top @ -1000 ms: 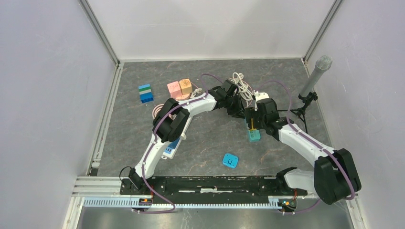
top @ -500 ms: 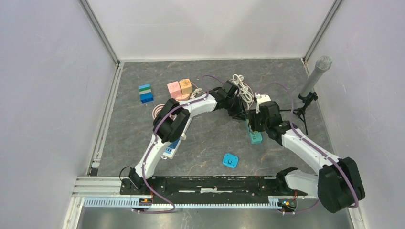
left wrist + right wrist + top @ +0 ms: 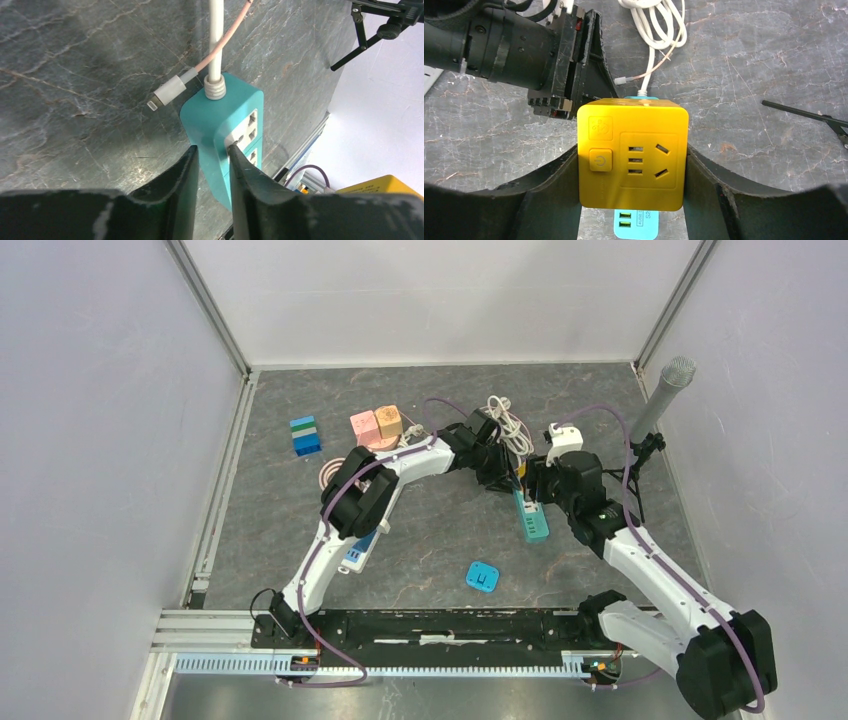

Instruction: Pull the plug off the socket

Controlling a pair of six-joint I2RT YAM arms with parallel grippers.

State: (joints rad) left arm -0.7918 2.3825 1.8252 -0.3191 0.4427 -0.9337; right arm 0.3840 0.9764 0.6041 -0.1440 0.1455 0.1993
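Cable coil (image 3: 510, 425) lies behind socket (image 3: 533, 523) and plug (image 3: 632, 152).

The left end effector (image 3: 212, 152) is slightly open by the cable end of a teal strip (image 3: 220, 112). The strip lies flat on the grey marbled worktop (image 3: 75, 75), sockets facing up. A white cable (image 3: 215, 35) enters its far end through a ribbed collar. A pink cable (image 3: 225, 42) crosses it, and its plug (image 3: 167, 92) lies just beside the strip. A black stand (image 3: 370, 30) is top right and a yellow block (image 3: 382, 186) bottom right.
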